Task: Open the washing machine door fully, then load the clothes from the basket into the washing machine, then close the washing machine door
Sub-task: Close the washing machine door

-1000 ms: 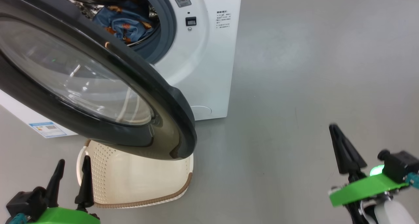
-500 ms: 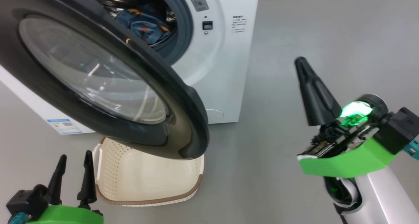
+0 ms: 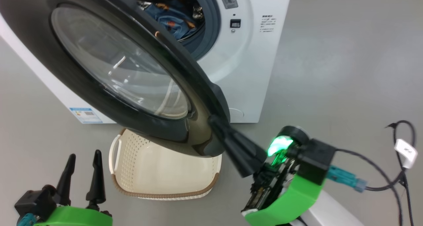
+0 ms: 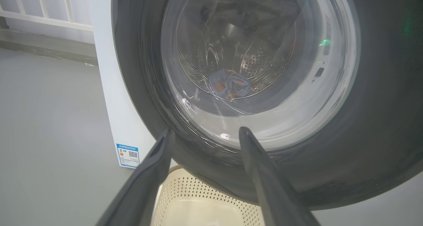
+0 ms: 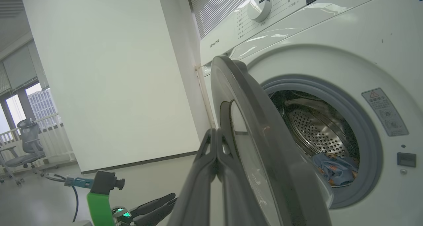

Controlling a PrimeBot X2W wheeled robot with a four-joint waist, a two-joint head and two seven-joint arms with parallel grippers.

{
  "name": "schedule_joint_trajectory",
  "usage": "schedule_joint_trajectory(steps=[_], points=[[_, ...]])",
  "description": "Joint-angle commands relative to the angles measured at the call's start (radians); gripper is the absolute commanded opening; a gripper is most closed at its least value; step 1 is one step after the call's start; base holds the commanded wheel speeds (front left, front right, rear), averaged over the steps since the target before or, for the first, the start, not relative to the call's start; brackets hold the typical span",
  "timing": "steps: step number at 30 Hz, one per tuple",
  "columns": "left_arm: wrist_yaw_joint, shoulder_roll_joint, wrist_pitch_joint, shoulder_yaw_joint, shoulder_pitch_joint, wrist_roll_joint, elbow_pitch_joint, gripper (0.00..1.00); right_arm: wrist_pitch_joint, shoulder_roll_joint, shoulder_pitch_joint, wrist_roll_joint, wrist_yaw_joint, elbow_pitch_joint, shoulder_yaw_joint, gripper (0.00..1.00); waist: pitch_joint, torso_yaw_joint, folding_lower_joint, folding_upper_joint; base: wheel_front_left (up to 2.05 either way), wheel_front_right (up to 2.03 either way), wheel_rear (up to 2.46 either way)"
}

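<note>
Clothes in drum, basket looks bare; we judge only closing remains: right claw pinched together at door, left claw spread.

We find the clothes in the washing machine, whose door hangs over the basket on the floor

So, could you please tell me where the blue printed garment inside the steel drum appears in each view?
Head view: the blue printed garment, top centre, beyond the round black-rimmed glass door.
Left wrist view: centre, seen through that door's glass.
Right wrist view: lower right, low in the perforated steel drum.
Shared landmark: that door.
</note>
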Motion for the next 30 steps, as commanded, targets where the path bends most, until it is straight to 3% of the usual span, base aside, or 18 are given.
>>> schedule_joint_trajectory(steps=[1,11,21,30], points=[[-0.002,0.012,-0.006,0.030,-0.029,0.008,-0.028,1.00,-0.005,0.014,-0.012,0.015,0.002,-0.013,0.026,0.00,0.014,0.015,0.0000,0.0000,0.00,0.00,0.00],[-0.002,-0.016,-0.006,0.015,-0.044,0.002,-0.029,1.00,-0.005,-0.001,-0.020,0.055,0.002,0.205,0.120,0.00,0.064,0.049,0.0000,0.0000,0.00,0.00,0.00],[-0.002,-0.020,-0.006,0.008,-0.064,0.000,-0.025,1.00,-0.005,0.005,-0.059,0.083,0.002,0.353,0.067,0.00,0.092,0.064,0.0000,0.0000,0.00,0.00,0.00],[-0.002,-0.014,-0.006,-0.002,-0.077,0.000,-0.032,1.00,-0.005,0.013,-0.079,0.083,0.002,0.398,0.015,0.00,0.109,0.073,0.0000,0.0000,0.00,0.00,0.00]])
